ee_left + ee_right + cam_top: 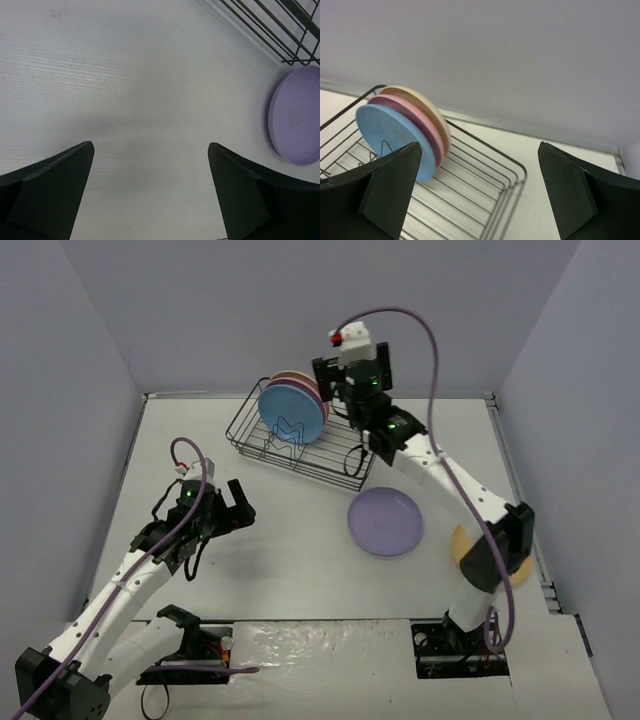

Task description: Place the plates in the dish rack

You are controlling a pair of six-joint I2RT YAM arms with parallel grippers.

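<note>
Laboratory robot test cell. A bare white table (290, 565) is boxed in on three sides by plain grey-lilac wall panels (300, 300). The left arm (120, 590) and the right arm (450, 480) are bolted at its near edge, each trailing an exposed purple cable (437, 360).

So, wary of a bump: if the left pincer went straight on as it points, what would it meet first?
Probably the bare white table top; the open left pincer aims at it. The round lilac plastic plate lies off to the right.
</note>
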